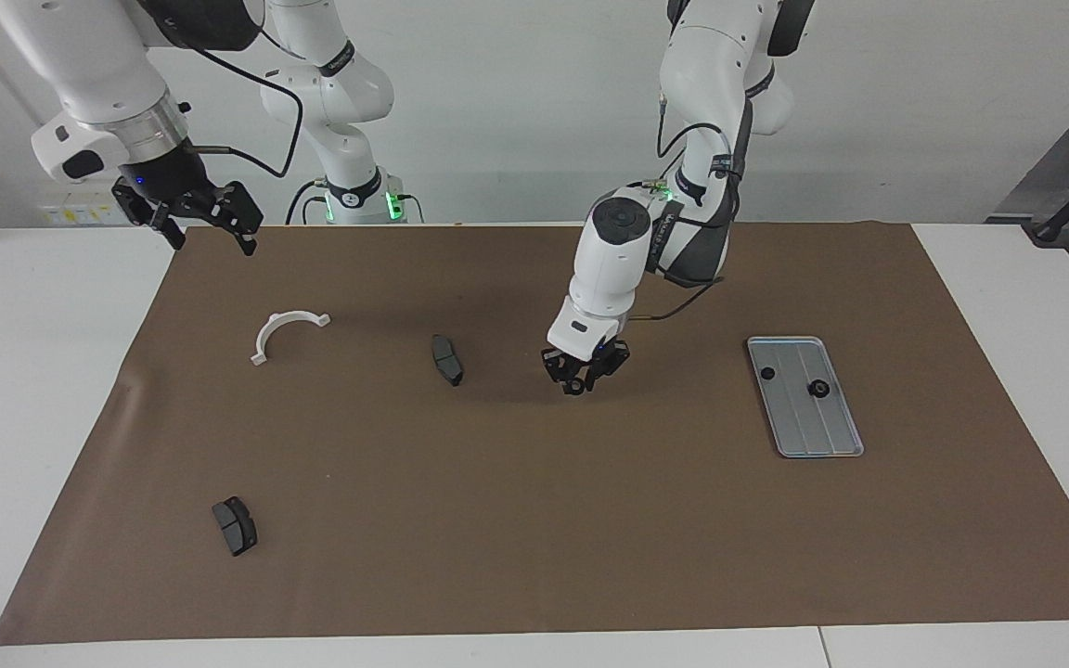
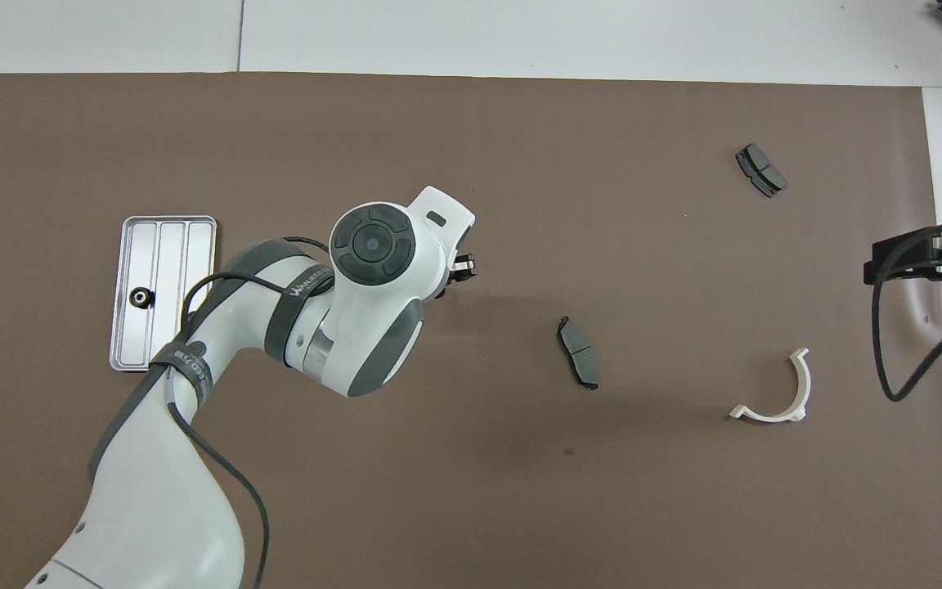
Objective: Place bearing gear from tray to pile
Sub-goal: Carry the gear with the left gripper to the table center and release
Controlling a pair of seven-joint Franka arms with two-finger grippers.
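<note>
L gripper (image 1: 583, 378) low over mat, near middle brake pad (image 1: 446, 360), on pad's tray-ward side. Jaws: can't tell, gear not made out there. 2 small dark parts (image 1: 817, 388) on tray (image 1: 827, 436), well apart from pad. R gripper (image 1: 212, 237) waits, jaws spread.

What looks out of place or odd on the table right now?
Nothing is spilled or damaged. The pile is hardly a pile: the white bracket and two brake pads lie far apart on the brown mat. Two small dark parts sit in the tray.
</note>
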